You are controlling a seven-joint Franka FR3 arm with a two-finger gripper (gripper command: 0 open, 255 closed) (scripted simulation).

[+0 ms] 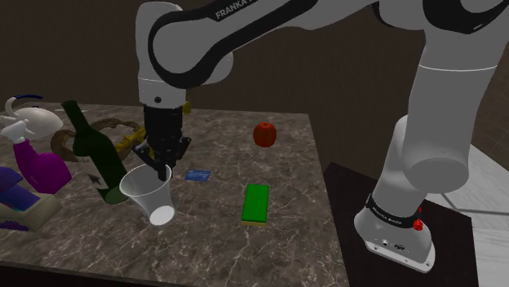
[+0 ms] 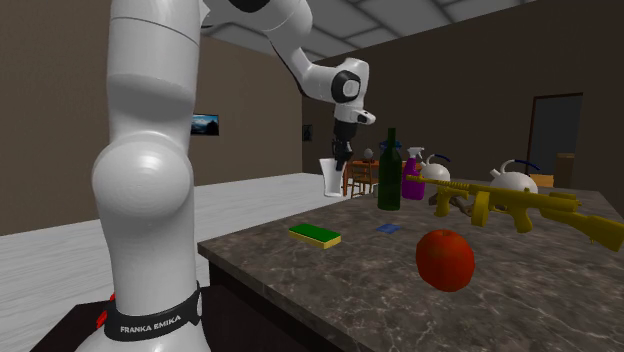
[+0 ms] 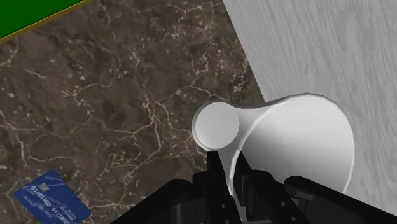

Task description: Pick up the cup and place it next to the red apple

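Note:
A white cup (image 1: 149, 193) hangs tilted above the dark marble table (image 1: 228, 245), its base lower than its rim. My black gripper (image 1: 161, 169) is shut on the cup's rim wall, one finger inside and one outside. In the wrist view the gripper (image 3: 234, 179) clasps the cup (image 3: 286, 137) near the table's edge, with pale floor beyond. The red apple (image 1: 264, 134) lies far from the cup toward the shoulder view's right. From the second exterior view, the apple (image 2: 445, 259) is near the camera and the cup (image 2: 330, 177) far behind it under the gripper (image 2: 340, 155).
A dark green bottle (image 1: 94, 151) stands close beside the cup. A blue card (image 1: 198, 175) lies between cup and apple, and a green block (image 1: 256, 202) lies off to the side. A gold toy gun (image 2: 520, 205), a purple spray bottle (image 1: 41, 159) and white kettles crowd the far side.

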